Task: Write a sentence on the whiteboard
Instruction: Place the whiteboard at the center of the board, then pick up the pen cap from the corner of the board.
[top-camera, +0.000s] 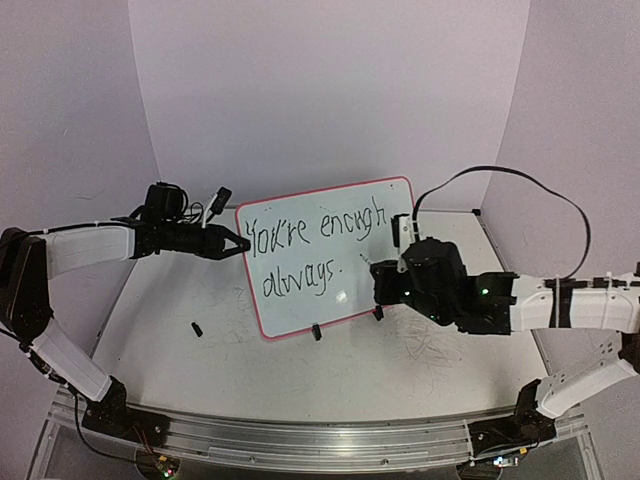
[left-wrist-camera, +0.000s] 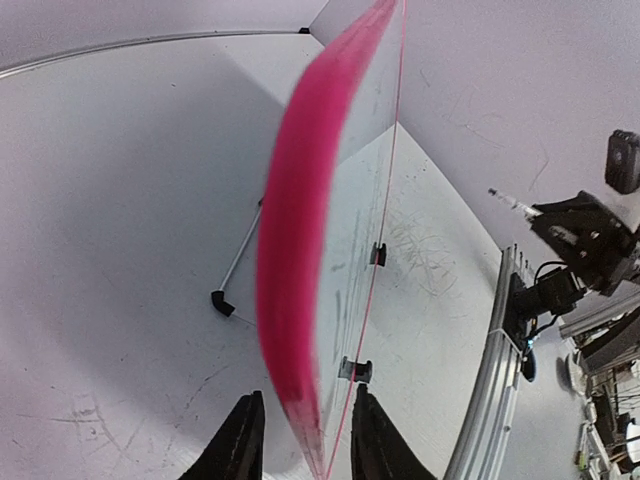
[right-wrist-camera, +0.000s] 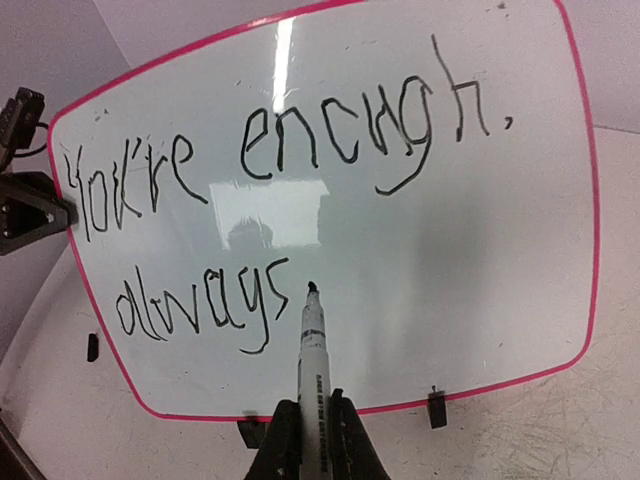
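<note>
Black marker (right-wrist-camera: 312, 350), clamped in right gripper (right-wrist-camera: 314, 418), should be lifted cleanly; left gripper (left-wrist-camera: 307, 405) seemingly parted astride whiteboard (left-wrist-camera: 300, 250).

white table (top-camera: 200, 385), pretty scuffed up, with faint grey scribbles (top-camera: 432, 348) on the right side and a few lighter marks over on the left. the whiteboard (top-camera: 300, 312) stands on it around the middle, sitting on its little black clip feet (top-camera: 316, 332), with a wire stand (left-wrist-camera: 238, 262) propping it from behind. one small black piece (top-camera: 197, 328) lies loose left of the board, can't tell what it is.
</note>
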